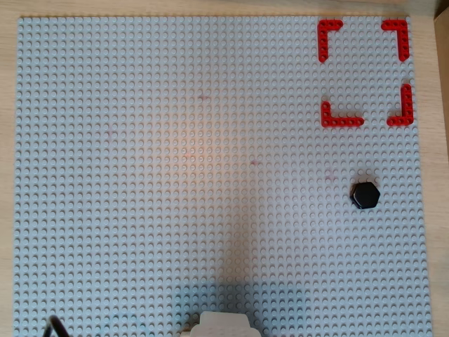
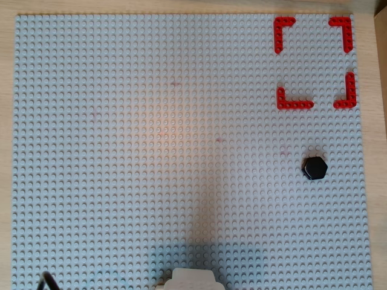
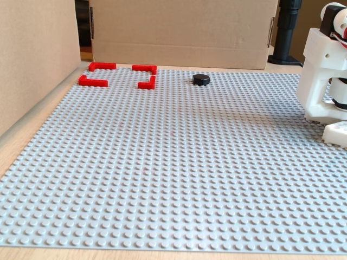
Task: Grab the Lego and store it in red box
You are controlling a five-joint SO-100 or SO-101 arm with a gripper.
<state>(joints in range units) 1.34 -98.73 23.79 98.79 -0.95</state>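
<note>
The Lego [image 1: 365, 195], black, glossy and hexagonal, sits flat on the grey studded baseplate [image 1: 175, 175] in both overhead views, toward the right side and a little below the middle; it is the same in the other overhead view [image 2: 315, 168]. The red box [image 1: 365, 73], four L-shaped corner brackets with gaps between them, lies in the top right corner of the baseplate there, directly above the Lego and clearly apart from it; nothing is inside the outline. In the fixed view the Lego [image 3: 201, 79] is at the far edge of the baseplate [image 3: 173, 173], just to the right of the red box [image 3: 118, 75], which is at the far left corner near the cardboard walls [image 3: 184, 30]. The baseplate rests on a wooden counter [image 3: 16, 146]. The arm [image 3: 325, 76], white, stands at the right edge in the fixed view, and only a small white part of it [image 1: 224, 326] shows at the bottom edge of the overhead views. The end effector is not in any view, so I cannot tell how far open it is or whether it has hold of anything.
</note>
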